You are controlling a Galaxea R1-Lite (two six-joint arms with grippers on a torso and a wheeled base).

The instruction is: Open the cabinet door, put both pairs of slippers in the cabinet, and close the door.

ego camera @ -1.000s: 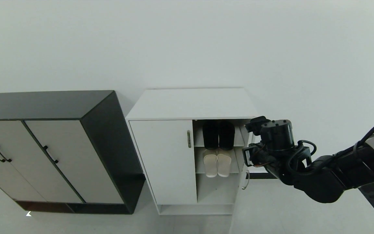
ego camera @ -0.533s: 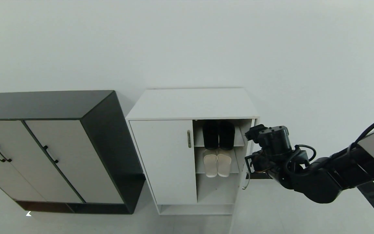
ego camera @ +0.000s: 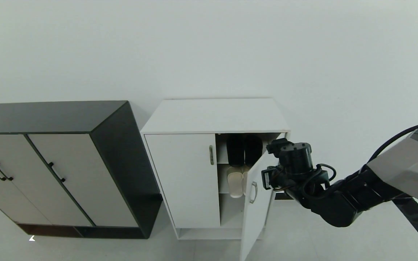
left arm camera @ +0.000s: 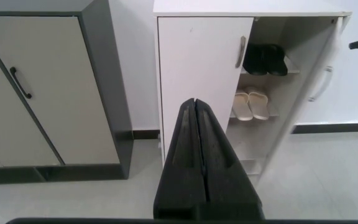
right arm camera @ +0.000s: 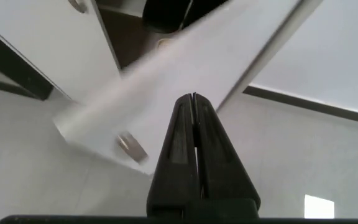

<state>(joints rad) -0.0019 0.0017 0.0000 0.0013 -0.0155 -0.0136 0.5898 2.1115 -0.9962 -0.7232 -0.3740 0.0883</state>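
Observation:
The white cabinet (ego camera: 212, 116) stands against the wall. Its left door (ego camera: 183, 177) is shut. Its right door (ego camera: 256, 203) is partly swung in, with a metal handle (ego camera: 254, 192). Inside, the black slippers (ego camera: 244, 149) lie on the top shelf and the white slippers (ego camera: 235, 183) on the shelf below. My right gripper (right arm camera: 193, 102) is shut with nothing in it, and its tip presses on the outside of the right door (right arm camera: 185, 68). My left gripper (left arm camera: 195, 106) is shut and empty, held back from the cabinet (left arm camera: 204, 62).
A black cabinet (ego camera: 60, 163) with grey doors stands left of the white one. A dark strip (ego camera: 417, 223) runs along the foot of the wall at the right. Open floor lies in front of both cabinets.
My right arm has moved left and pushed the right door from wide open to partly shut. The door now hides part of the slippers.

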